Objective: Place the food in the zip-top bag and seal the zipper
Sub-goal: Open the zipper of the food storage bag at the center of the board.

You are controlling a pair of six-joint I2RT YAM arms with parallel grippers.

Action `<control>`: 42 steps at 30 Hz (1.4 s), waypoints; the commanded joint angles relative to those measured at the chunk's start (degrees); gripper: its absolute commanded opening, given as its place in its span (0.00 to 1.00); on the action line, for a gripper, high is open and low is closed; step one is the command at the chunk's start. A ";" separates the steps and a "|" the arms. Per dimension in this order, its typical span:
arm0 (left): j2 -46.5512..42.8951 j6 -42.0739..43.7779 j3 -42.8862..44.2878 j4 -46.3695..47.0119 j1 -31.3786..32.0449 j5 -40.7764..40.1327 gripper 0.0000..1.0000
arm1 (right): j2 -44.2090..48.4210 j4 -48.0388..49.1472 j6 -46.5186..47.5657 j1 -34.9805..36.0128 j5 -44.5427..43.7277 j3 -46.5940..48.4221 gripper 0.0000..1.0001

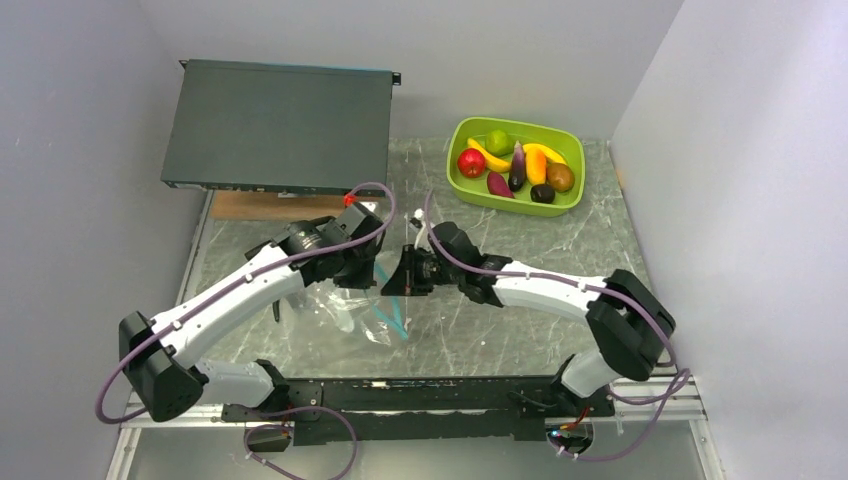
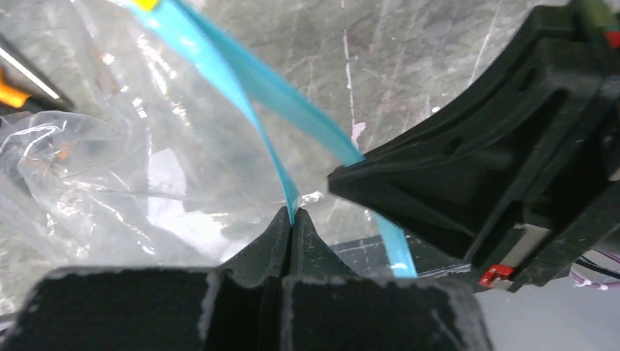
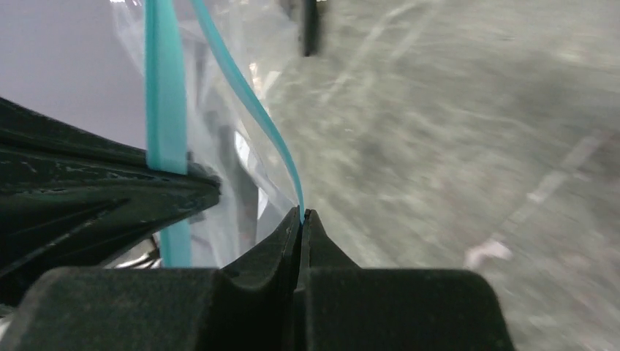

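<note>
Both claws pinch the zipper (image 3: 164,88), one lip each; no food in yet.
We see the left claw (image 2: 292,219) shut tight on one teal lip and the right claw (image 3: 302,219) shut on the other, tips close together, w/ the zip-top bag (image 2: 110,168) sagging below and between them. Risk as we judge it: the strip is thin and slick, so any tug apart could slip it out of a pinch and collapse the mouth. Also, both claws are busy, and the food (image 1: 517,165) sits in the green tub (image 1: 460,185), well apart beyond the right claw. The zipper's long axis seems to run from the tips back toward the arm bases, w/ the bag body off to the left claw's side. We can't tell exactly which way the mouth faces.
</note>
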State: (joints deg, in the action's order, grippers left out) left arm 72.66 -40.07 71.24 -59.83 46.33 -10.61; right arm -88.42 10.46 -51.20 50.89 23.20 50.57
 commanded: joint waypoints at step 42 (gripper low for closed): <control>-0.03 -6.49 -11.69 22.68 -0.36 13.26 0.00 | -22.48 -43.11 29.38 -34.76 -36.08 51.25 0.93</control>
State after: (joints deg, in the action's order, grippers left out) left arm 72.27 -45.45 59.55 -41.82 46.04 -0.80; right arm -104.20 -29.47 -28.05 18.26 -8.10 89.78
